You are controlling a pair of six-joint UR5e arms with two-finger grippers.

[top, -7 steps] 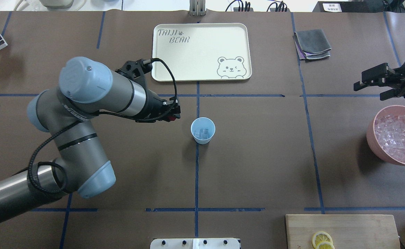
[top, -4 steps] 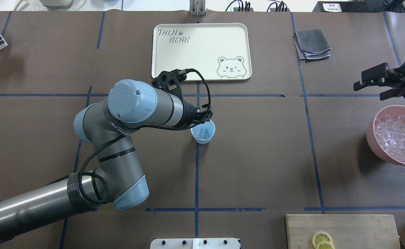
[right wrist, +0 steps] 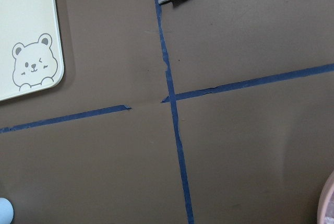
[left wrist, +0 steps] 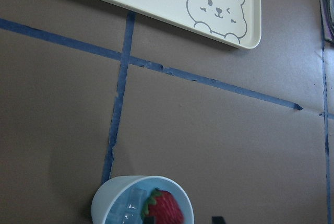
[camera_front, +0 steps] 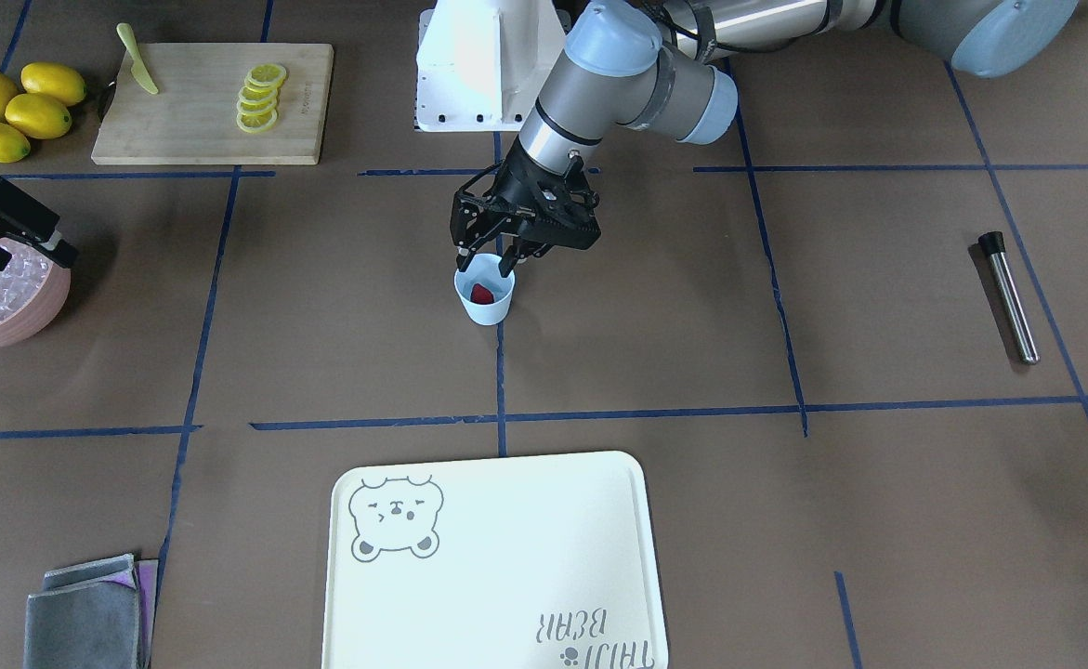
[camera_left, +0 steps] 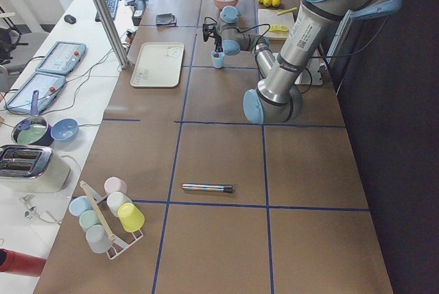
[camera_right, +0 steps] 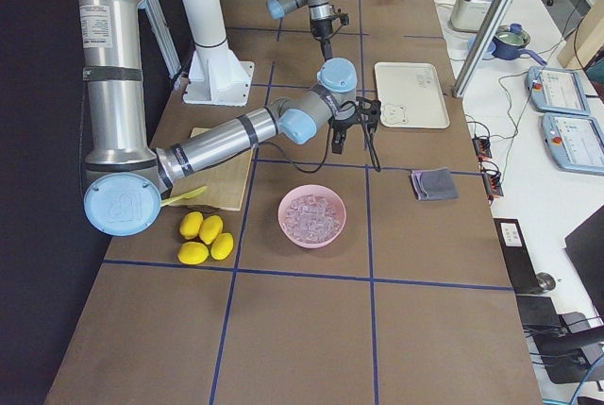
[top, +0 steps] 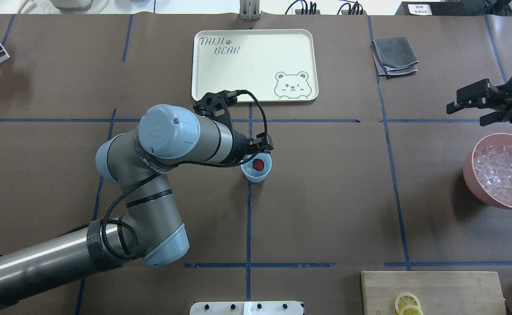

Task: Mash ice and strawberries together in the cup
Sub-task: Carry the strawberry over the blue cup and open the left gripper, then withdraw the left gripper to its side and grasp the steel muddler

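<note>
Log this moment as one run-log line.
left gripper: open, above cup | strawberry: in cup with ice | right gripper: open, near pink bowl | mashing: not started

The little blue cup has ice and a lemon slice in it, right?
Not quite. The cup does have ice in it, but the other thing is a red strawberry, not a lemon slice. The left wrist view shows it lying next to the cubes. The lemon slices are over on the cutting board.
</note>
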